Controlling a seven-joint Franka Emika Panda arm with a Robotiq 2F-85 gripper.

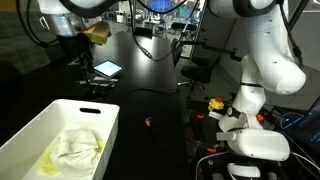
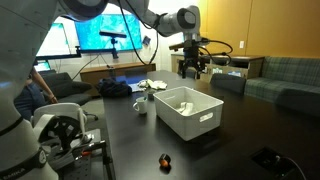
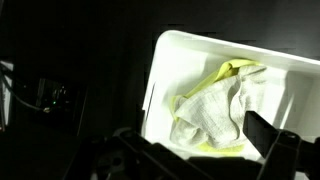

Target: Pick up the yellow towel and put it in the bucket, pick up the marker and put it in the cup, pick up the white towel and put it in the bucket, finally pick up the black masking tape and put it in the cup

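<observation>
The bucket (image 3: 160,80), a white rectangular bin, holds the white towel (image 3: 215,110), crumpled on top of the yellow towel (image 3: 228,70). Both cloths also show inside the bucket (image 1: 40,125) in an exterior view. My gripper (image 3: 195,148) hangs above the bucket, open, with nothing between its dark fingers (image 3: 264,134). In an exterior view the gripper (image 2: 192,68) hovers over the far end of the bucket (image 2: 200,122). A white cup (image 2: 140,104) stands beside the bucket. The black masking tape (image 2: 165,158) lies on the dark table, also seen as the tape (image 1: 149,122). I cannot make out the marker.
A lit tablet (image 1: 107,68) lies on the black table beyond the bucket. A white crumpled thing (image 2: 152,85) sits behind the cup. Robot base hardware (image 1: 255,140) and cables stand at the table's edge. Monitors and sofas (image 2: 290,75) lie farther off.
</observation>
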